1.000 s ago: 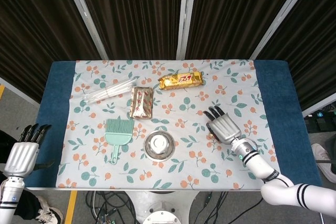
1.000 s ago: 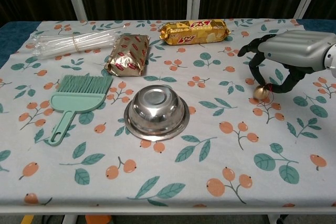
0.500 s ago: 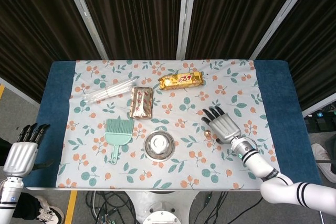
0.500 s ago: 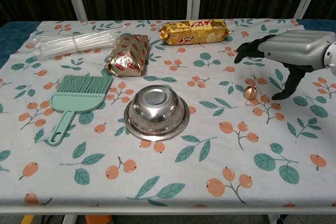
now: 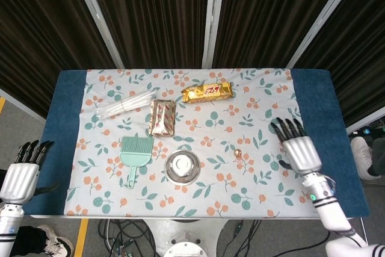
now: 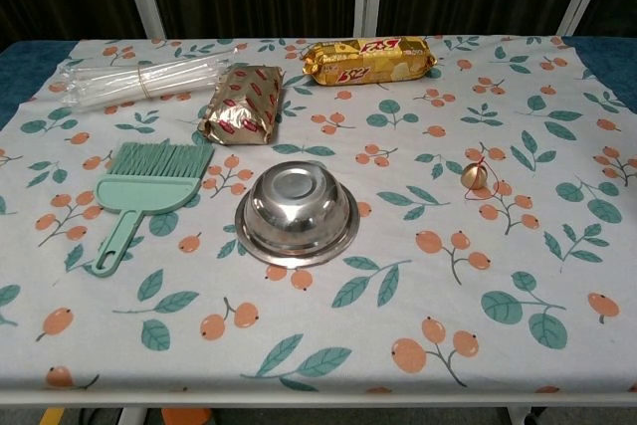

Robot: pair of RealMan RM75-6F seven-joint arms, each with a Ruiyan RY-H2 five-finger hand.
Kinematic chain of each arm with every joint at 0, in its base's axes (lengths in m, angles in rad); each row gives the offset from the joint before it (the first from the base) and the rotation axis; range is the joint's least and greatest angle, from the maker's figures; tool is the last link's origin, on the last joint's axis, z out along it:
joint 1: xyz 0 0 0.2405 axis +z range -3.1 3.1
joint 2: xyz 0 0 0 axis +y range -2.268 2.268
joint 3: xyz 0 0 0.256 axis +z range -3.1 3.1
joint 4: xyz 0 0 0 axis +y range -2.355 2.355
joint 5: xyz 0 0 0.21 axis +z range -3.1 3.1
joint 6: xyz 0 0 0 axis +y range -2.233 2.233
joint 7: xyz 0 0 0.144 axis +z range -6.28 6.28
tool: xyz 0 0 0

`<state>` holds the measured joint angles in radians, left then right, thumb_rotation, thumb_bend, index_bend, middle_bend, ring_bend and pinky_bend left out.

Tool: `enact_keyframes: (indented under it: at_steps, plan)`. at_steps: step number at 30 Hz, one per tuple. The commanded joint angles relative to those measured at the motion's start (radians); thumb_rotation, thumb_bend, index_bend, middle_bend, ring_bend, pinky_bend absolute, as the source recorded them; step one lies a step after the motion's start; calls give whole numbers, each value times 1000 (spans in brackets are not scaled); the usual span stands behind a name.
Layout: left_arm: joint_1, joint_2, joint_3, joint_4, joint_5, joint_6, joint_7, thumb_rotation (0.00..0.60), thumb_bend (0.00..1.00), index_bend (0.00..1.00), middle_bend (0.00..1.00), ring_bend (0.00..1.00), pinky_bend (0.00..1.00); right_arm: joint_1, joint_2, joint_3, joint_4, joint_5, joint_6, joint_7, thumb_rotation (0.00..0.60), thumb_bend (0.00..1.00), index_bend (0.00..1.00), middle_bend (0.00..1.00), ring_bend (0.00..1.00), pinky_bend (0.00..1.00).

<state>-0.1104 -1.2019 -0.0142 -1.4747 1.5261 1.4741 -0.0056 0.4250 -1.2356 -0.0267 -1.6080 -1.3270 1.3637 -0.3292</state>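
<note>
lying apart: small gold bell & open right hand.

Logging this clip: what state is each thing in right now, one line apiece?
Right robot hand: empty, fingers spread.
Left robot hand: empty, off the table.
Small gold bell: lying free on the cloth.
Steel bowl: upside down.
Green brush: lying flat.
Biscuit pack: sealed.
Brown snack pack: sealed.
Straw bundle: bound.

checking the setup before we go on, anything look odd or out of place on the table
One oddity: the steel bowl sits upside down, base up, beside the green brush. The small gold bell lies tipped on its side. Nothing looks spilled or damaged.
</note>
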Motion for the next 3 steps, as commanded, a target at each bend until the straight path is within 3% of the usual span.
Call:
enact_keyframes:
  at_steps: [1, 3]
  plan:
    - [1, 1, -1, 5, 2, 0, -3, 600, 0, 82, 90, 0, 0, -179, -10, -50, 117, -55, 169, 139, 600, 0, 0, 0, 0, 0]
    - [2, 3, 0, 4, 3, 3, -3, 600, 0, 82, 90, 0, 0, -210, -18, -46, 147, -55, 184, 197, 600, 0, 0, 0, 0, 0]
